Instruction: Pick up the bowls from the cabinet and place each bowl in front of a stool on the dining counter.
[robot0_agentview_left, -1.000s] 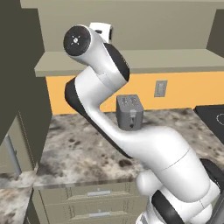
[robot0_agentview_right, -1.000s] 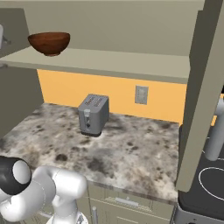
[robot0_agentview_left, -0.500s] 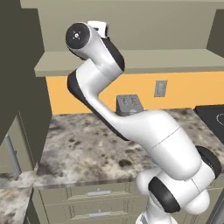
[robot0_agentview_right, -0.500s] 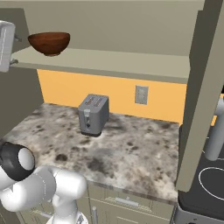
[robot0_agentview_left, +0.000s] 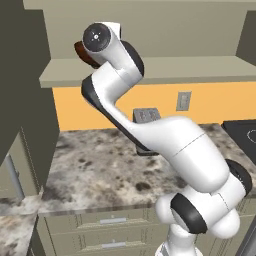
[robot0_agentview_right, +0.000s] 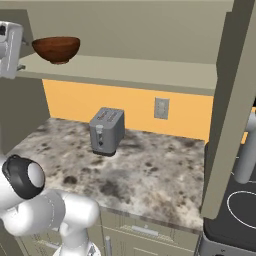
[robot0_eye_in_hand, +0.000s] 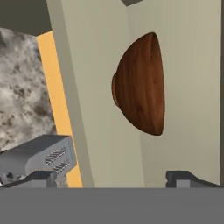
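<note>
One brown bowl (robot0_agentview_right: 56, 49) that looks like wood sits on the long flat shelf (robot0_agentview_right: 130, 70) of the cabinet, near its left end as we see it in the right base view. In the left base view we see just a bit of the bowl (robot0_agentview_left: 82, 52) peeking out behind our white arm (robot0_agentview_left: 150, 130). Our hand (robot0_agentview_right: 10, 47) is up at shelf height, just left of the bowl and not touching it. In the hand view the picture is rolled on its side, so the bowl (robot0_eye_in_hand: 140, 85) looks tipped over, but it stands upright on the shelf. Our gripper (robot0_eye_in_hand: 111, 178) is wide apart and holds nothing; its two dark fingertips (robot0_eye_in_hand: 41, 178) show at the bottom of the hand view, with the bowl ahead of them. Down below, a grey toaster (robot0_agentview_right: 106, 131) stands on the speckled stone bench (robot0_agentview_right: 145, 175), close to the orange wall (robot0_agentview_right: 130, 107). A wall socket (robot0_agentview_right: 161, 108) is on that wall. A black stove top (robot0_agentview_right: 240, 210) sits at the right side.
</note>
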